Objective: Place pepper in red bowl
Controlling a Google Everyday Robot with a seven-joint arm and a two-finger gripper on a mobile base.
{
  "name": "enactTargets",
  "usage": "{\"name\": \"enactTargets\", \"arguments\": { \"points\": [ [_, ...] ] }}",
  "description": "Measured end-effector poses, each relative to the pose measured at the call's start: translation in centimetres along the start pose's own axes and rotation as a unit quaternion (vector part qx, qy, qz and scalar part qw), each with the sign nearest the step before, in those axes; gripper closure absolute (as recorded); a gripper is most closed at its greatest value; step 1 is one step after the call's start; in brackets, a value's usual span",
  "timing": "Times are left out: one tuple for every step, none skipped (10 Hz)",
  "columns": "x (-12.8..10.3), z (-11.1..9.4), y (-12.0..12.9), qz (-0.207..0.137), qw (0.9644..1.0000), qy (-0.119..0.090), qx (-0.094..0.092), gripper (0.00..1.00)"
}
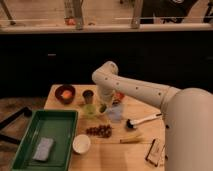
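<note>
Camera view: my gripper [103, 106] hangs low over the table [115, 155], just right of the green cup [90, 110], fingers shut. Whether they pinch the pepper, I cannot tell. Something red [118, 96] sits just behind, partly hidden by my arm.

Pretty chunky arm [150, 92], all glossy white, thick rounded tube segments with a fat domed elbow joint. The gripper [103, 107] at the end over the table looks darker, fingers shut.
</note>
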Motion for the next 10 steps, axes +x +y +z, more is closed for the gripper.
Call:
{"name": "enactTargets", "arguments": {
  "points": [
    [1.0,0.5,-0.8,0.006,1.0,0.002,-0.002,1.0],
    [1.7,0.6,-1.5,0.008,1.0,0.004,-0.003,1.0],
    [2.2,0.5,-2.1,0.01,0.9999,0.006,-0.002,1.0],
    [2.5,0.5,-2.3,0.012,0.9999,0.008,-0.002,1.0],
    [3.0,0.3,-2.6,0.015,0.9998,0.011,0.0,1.0],
    [3.4,0.1,-2.6,0.018,0.9997,0.014,0.001,1.0],
    [4.0,-0.2,-2.7,0.024,0.9996,0.016,0.003,1.0],
    [4.9,-0.2,-2.7,0.03,0.9994,0.019,0.001,1.0],
    [5.9,0.0,-3.2,0.036,0.9991,0.02,0.003,1.0],
    [6.8,0.2,-3.4,0.041,0.999,0.021,0.001,1.0]
  ]
}}
